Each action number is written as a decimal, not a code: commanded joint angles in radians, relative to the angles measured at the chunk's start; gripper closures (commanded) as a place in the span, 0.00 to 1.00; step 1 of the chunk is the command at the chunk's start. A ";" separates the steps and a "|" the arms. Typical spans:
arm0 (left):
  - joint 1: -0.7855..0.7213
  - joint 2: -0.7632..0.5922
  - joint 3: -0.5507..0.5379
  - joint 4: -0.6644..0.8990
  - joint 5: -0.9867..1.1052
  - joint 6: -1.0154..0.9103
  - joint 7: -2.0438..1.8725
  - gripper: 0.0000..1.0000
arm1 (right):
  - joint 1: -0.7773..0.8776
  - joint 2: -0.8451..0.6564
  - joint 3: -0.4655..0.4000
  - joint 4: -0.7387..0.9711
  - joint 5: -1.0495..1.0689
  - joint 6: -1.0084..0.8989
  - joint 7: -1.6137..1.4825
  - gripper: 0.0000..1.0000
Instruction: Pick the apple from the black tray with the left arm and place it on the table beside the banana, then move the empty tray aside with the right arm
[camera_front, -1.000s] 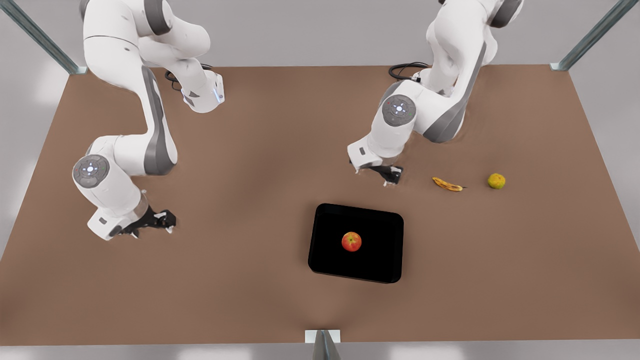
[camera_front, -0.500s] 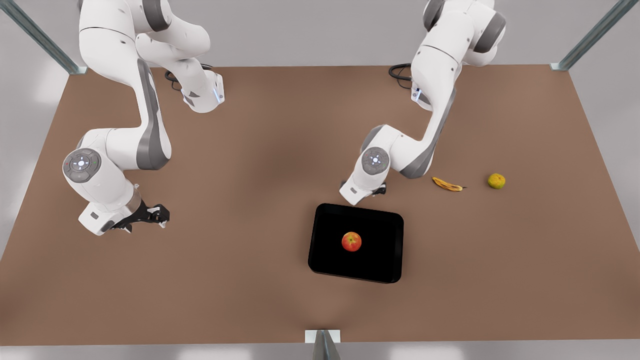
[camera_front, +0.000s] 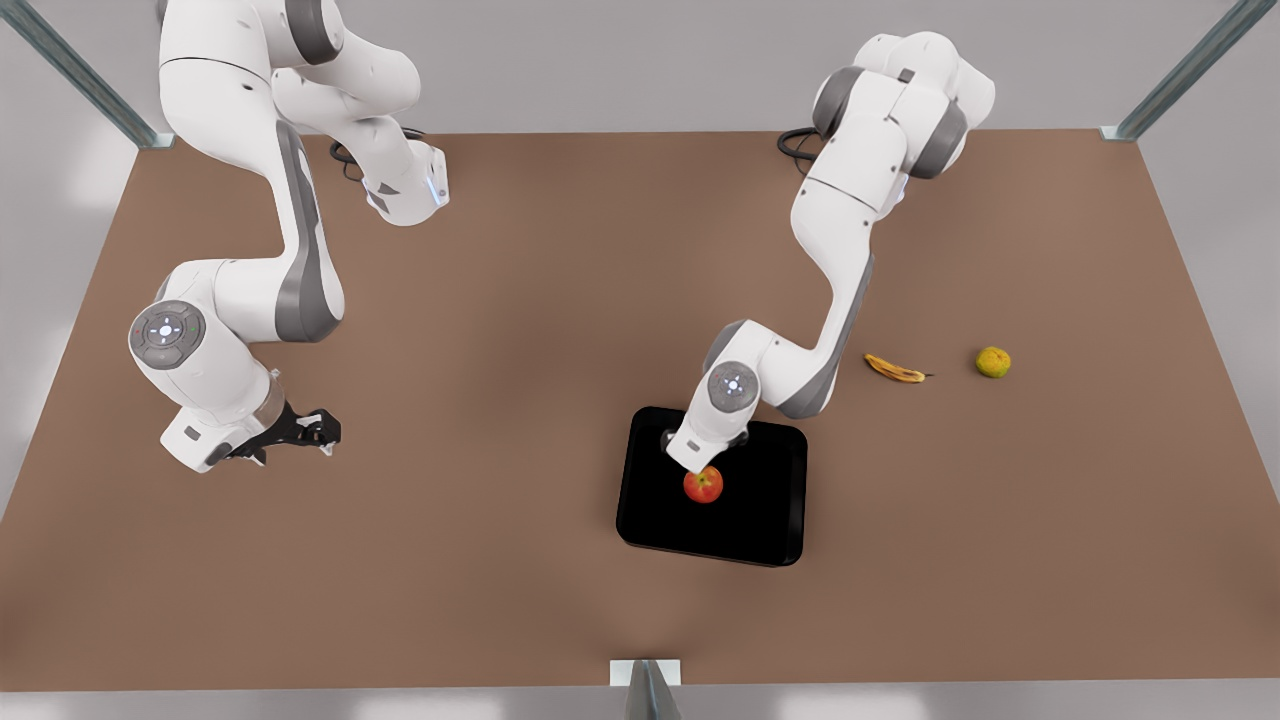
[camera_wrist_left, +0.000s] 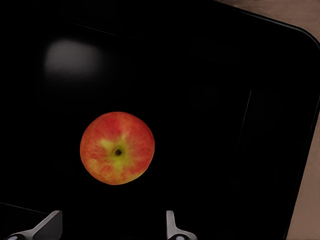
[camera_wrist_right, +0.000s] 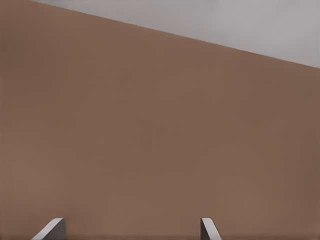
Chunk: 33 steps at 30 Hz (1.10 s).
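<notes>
Soft, even overhead light w/ faint blurry shadows on the matte brown table (camera_front: 520, 560), darker patch near its centre, pale glare blobs on grey surrounds at edges, and a hazy whitish highlight on the glossy black tray (camera_wrist_left: 225, 75); renders slightly smeared, no strong edge distortion.

The red-orange apple (camera_front: 703, 486) sits stem-dimple up near the middle of the glossy black tray (camera_front: 770, 520) on the brown worktop (camera_front: 500, 400); the spotted banana (camera_front: 894, 369) lies well apart.
</notes>
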 joint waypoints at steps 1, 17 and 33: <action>0.002 0.003 0.002 0.001 0.023 0.032 -0.019 0.00 | 0.000 -0.001 0.000 0.001 0.001 0.000 -0.005 0.00; 0.005 0.095 0.010 0.081 0.046 0.132 0.090 0.00 | 0.000 -0.001 0.000 0.001 0.001 -0.002 -0.007 0.00; 0.005 0.155 0.024 0.113 0.141 0.133 0.167 0.00 | 0.000 -0.001 0.000 0.001 0.001 0.000 -0.007 0.00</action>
